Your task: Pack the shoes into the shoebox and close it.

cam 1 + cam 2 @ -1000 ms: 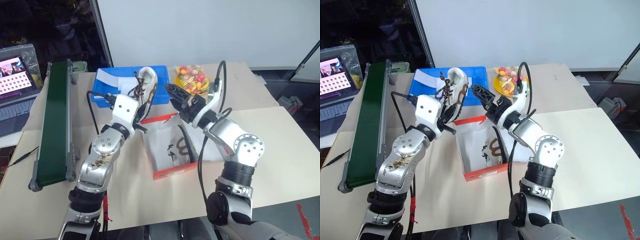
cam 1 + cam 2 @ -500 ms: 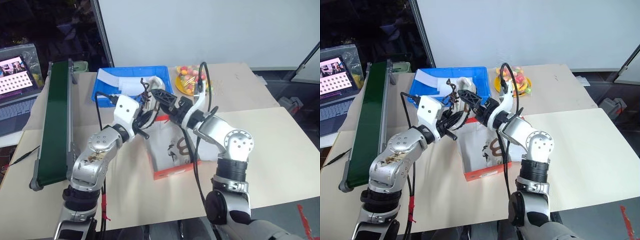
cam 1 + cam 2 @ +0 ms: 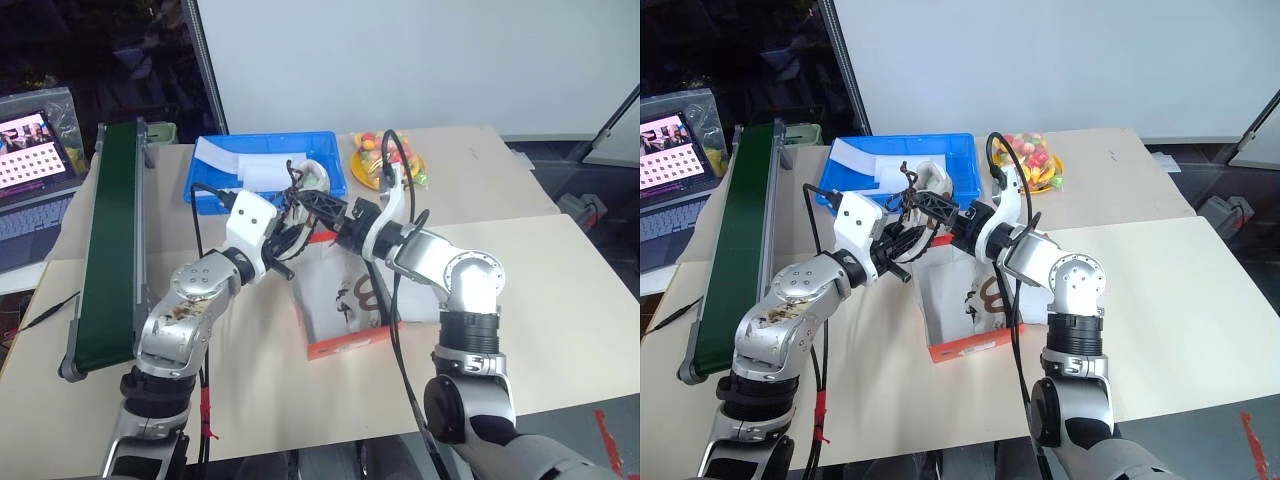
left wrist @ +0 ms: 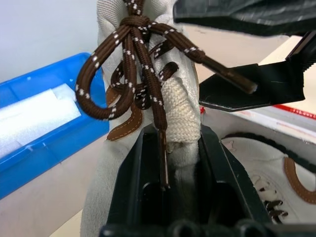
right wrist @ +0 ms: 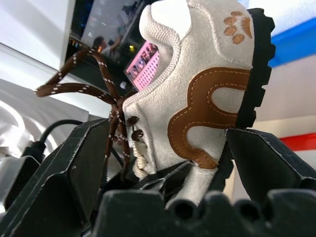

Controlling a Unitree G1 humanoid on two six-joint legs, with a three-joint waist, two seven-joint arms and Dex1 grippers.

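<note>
Shoe [image 3: 930, 185] hung over shoebox [image 3: 970, 345], left gripper [image 3: 902, 240] clamped on it; right gripper [image 3: 930, 215] gaped around it, handover pending.

Head pair overhead; wrist views seemingly close-up.

A: Is any lettering, number or brand name to be read anywhere?

B: None can be read. A small brown paw-print mark is seen stamped on the heel of the held shoe [image 5: 207, 98], but no words are carried with it.

A: And on the laptop screen [image 3: 30, 145]?

B: A pink display with rows of tiny dots is shown there; no characters can be made out. Dark marks are seen inside the shoebox [image 3: 345, 345], yet nothing legible is formed by them.
</note>
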